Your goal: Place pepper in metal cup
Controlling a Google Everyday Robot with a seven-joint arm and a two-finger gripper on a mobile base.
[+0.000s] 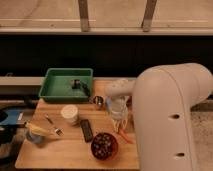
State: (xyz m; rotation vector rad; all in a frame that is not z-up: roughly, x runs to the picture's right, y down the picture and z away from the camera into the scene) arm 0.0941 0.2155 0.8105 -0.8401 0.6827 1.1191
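Claw (pixel 120 124) closed, pointing down over the bench (pixel 60 152), right of centre. Pepper (pixel 125 136) lies at its tips, toward 5 o'clock; grip not discernible. Metal cup (pixel 98 101) just beside claw at 10 o'clock, contents unclear. Green tray (pixel 55 92) at 11 o'clock holds a dark object (pixel 76 83). Red bowl (pixel 104 146) at 7 o'clock, dark contents.

Wooden table (pixel 62 151): green tray (pixel 48 86), metal cup (pixel 98 101)

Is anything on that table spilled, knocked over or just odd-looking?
Nothing stands out. The white cup, metal cup and red bowl stand upright, with nothing spilled around them. The gripper is shut, low at the right of the table, right at the orange pepper; whether it grips it is unclear.
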